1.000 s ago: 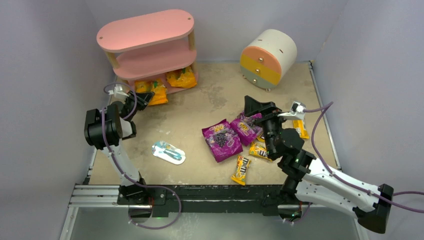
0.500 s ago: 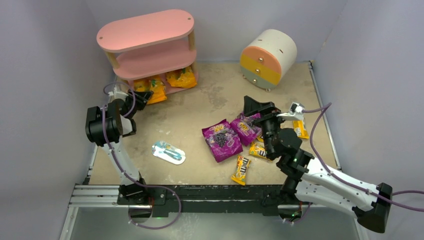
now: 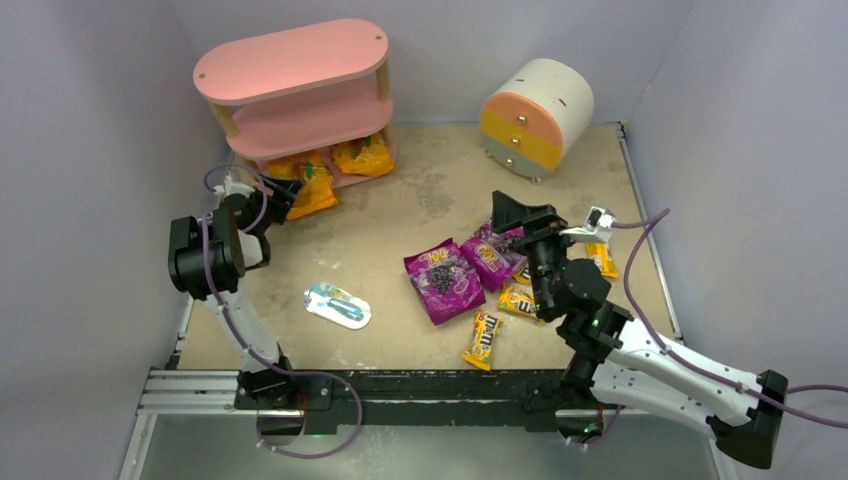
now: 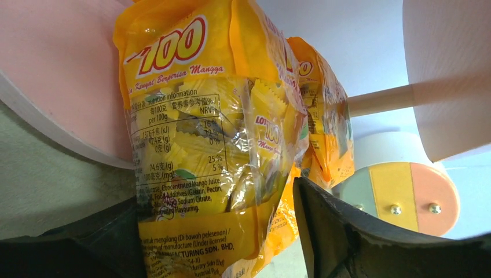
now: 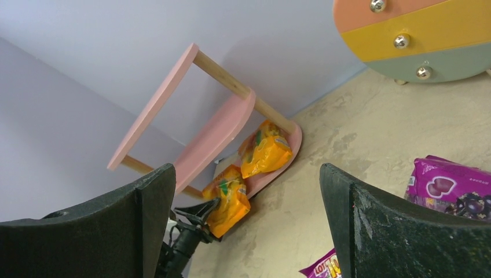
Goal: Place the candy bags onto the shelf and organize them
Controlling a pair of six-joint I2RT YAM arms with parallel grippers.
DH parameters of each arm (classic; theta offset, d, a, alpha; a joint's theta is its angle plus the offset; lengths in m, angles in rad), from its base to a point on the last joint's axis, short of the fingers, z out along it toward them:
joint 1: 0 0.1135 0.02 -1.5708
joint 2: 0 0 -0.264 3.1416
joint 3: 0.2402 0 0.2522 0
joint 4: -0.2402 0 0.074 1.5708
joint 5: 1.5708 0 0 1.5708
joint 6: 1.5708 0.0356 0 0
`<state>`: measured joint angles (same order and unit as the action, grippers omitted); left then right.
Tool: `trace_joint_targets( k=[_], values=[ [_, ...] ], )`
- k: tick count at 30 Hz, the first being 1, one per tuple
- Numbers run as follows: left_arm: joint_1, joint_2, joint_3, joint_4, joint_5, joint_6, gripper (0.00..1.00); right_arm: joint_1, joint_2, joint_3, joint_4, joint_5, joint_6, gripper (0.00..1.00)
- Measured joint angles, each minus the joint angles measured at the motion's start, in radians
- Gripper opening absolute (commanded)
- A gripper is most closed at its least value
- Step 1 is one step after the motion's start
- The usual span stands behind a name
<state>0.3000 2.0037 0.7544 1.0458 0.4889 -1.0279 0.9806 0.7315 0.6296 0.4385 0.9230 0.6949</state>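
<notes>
The pink shelf [image 3: 290,60] stands at the back left. One orange-yellow candy bag [image 3: 364,155] lies on its bottom tier. A second orange-yellow bag [image 3: 312,185] rests partly on that tier's edge, its near end between the spread jaws of my left gripper [image 3: 285,197], which is open. In the left wrist view this bag [image 4: 202,145] fills the middle, with a gap to the right finger [image 4: 336,231]. Two purple bags [image 3: 443,280] [image 3: 490,258] and yellow M&M's packs [image 3: 484,338] [image 3: 518,298] lie centre-right. My right gripper [image 3: 515,215] hovers open over them, holding nothing.
A round cream drum cabinet [image 3: 537,115] with coloured drawers stands at the back right. A flat light-blue and white packet [image 3: 338,305] lies on the table between the arms. Another M&M's pack [image 3: 603,258] lies beside the right arm. Walls close in the left and right sides.
My left gripper's jaws have spread apart and let go of the orange-yellow bag at the shelf's bottom tier. The right arm has barely shifted.
</notes>
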Motion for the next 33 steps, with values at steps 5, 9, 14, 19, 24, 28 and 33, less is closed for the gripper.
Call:
trace_joint_targets(
  k=[5,9,14,19,24,28,33],
  values=[
    [0.0,-0.085,-0.013,-0.1,-0.038,0.054,0.79,0.0,-0.003,0.0,-0.006,-0.007,0.002,0.96],
    [0.0,-0.164,-0.013,-0.233,-0.106,0.13,0.84,0.0,-0.01,0.0,-0.018,-0.019,0.005,0.97],
    [0.001,-0.251,0.013,-0.429,-0.205,0.233,0.9,0.0,-0.014,-0.004,-0.027,-0.021,0.012,0.99],
    [0.001,-0.34,0.022,-0.549,-0.257,0.272,0.91,0.0,-0.014,-0.004,-0.049,-0.024,0.013,0.99],
    [0.001,-0.447,-0.024,-0.583,-0.26,0.27,0.92,0.0,-0.036,-0.008,-0.078,-0.024,0.014,0.99],
    [-0.005,-0.504,-0.079,-0.619,-0.226,0.269,0.92,0.0,-0.064,-0.017,-0.1,-0.024,0.024,0.99],
    [-0.102,-0.496,-0.134,-0.635,-0.227,0.27,0.89,0.0,-0.072,-0.023,-0.109,-0.024,0.031,0.99]
  ],
)
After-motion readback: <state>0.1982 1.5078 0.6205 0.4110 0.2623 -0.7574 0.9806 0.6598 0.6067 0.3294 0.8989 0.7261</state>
